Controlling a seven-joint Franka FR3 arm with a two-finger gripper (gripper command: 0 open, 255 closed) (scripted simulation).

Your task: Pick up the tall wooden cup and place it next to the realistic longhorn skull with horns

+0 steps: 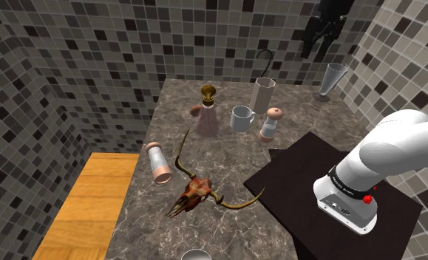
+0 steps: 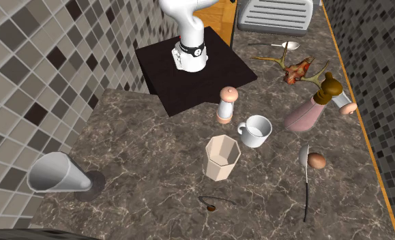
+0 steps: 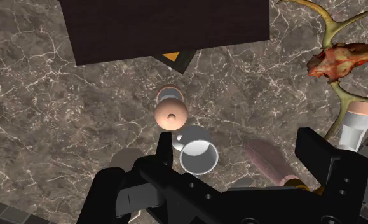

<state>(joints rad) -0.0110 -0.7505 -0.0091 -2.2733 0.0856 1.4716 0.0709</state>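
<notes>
Gripper (image 1: 317, 46) hangs high over worktop's (image 1: 234, 159) far edge, fingers apart, empty; tall faceted cup (image 1: 264, 92) upright near that edge behind white mug (image 1: 242, 118), likely light, rigid, smooth-sided, so best clasped across opposite flats at mid-height

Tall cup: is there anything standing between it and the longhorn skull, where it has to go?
Yes. The white mug stands almost directly between the tall cup and the skull. The pink bottle and the grinder flank that path, so lifting over seems safer.
</notes>
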